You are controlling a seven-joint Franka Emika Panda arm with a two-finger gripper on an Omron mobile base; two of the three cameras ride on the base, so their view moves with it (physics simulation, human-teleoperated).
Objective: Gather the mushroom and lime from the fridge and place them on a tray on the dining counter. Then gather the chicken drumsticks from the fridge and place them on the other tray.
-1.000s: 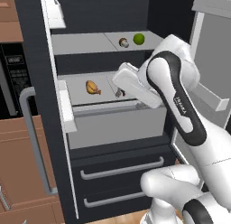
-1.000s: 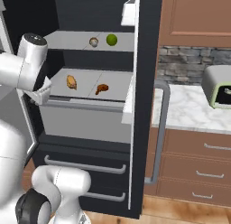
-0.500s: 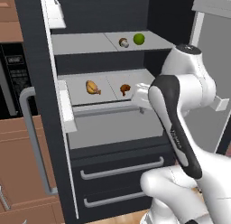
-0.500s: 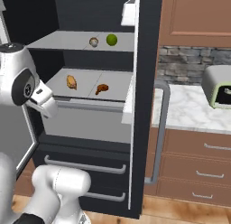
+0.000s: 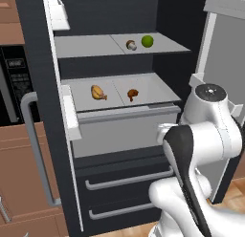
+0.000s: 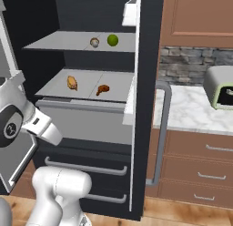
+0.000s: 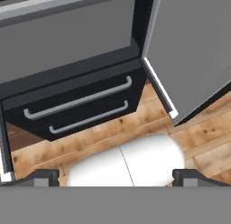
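In the left base view you see the fridge (image 5: pixel 119 135) open, both doors swung out. On the upper shelf (image 5: pixel 86 46), toward its right end and near the front edge, the mushroom (image 5: pixel 131 45) sits just left of the lime (image 5: pixel 147 40), close but apart. On the lower shelf (image 5: pixel 158 90), one drumstick (image 5: pixel 98 92) lies left of the middle and the other drumstick (image 5: pixel 132 93) just right of it, both nearer the front edge than the back. Below are a grey drawer front (image 5: pixel 119 131) and two dark drawers with bar handles. The arm (image 5: pixel 206 135) folds up at the lower right, in front of the right door.

In the right base view you find the same food from the other side: mushroom (image 6: pixel 94 42) and lime (image 6: pixel 112 39) side by side on the upper shelf near its right edge, the two drumsticks (image 6: pixel 72 82) (image 6: pixel 103 89) apart on the lower shelf. To the right of the fridge a marble counter (image 6: pixel 182 115) carries a pale green appliance (image 6: pixel 219 88) at its far right end. The arm's white hand is at the left edge, low, in front of the drawers.

In the hand view you look down at the two dark drawers (image 7: pixel 76 101), the wooden floor (image 7: pixel 149 123) and the bottom corner of the right door (image 7: pixel 189 51). The gripper (image 7: pixel 115 177) has its two fingertips (image 7: pixel 43 177) set wide apart at the bottom corners, with nothing between them: it is open and empty.
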